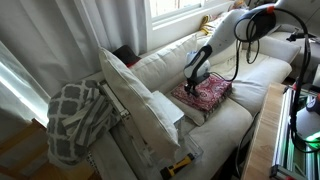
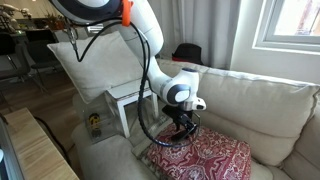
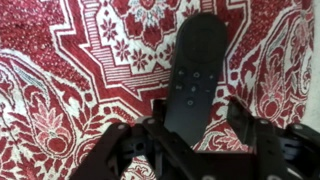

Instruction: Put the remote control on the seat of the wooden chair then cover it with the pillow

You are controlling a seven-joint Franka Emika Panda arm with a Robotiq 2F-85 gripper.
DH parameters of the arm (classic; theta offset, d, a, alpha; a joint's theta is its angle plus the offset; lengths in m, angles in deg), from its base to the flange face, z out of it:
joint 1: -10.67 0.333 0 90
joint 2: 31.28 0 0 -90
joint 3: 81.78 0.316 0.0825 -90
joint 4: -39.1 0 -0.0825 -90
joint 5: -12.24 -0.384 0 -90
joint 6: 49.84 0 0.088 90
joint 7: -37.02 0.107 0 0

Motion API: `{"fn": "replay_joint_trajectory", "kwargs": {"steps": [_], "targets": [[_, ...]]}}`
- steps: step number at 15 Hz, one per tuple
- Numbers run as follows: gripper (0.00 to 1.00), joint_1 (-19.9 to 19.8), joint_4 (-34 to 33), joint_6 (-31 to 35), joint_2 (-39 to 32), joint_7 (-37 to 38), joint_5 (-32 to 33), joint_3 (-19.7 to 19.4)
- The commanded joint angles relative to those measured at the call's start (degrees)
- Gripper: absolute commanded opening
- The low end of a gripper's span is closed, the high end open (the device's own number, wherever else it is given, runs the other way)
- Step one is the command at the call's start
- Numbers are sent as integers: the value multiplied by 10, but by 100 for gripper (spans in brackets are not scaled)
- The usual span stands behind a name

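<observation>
Remote control (image 3: pixel 196 75) lies on the red cushion (image 3: pixel 70 70), long axis pointing away from the open, empty tool (image 3: pixel 190 135).

Arm stretched way out, end effector pointing straight down

In both exterior views my arm (image 2: pixel 140 40) reaches out long from its base, the upper links run roughly level, and then it bends at the elbow into a steep drop. The wrist (image 2: pixel 178 93) is folded over so the end effector (image 2: pixel 178 128) hangs vertical and low, tips aimed down. From the far side (image 1: pixel 193 75) it's the same pose, with the forearm slanting down to the dark tool. On the wrist cam I see the two black fingers (image 3: pixel 130 145) sitting apart on either side of centre, linkages splayed. Honestly I can't tell from here whether the pads are clamping or just straddling.
</observation>
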Motion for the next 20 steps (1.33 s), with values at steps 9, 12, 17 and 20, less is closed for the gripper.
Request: {"fn": "replay_joint_trajectory", "kwargs": {"steps": [9,12,17,20], "targets": [[18,-4,3,-16,12,53,-29,10],[18,-17,31,-23,40,40,-39,40],[18,-5,86,-54,98,86,-87,57],[18,6,134,-56,144,128,-123,59]]}}
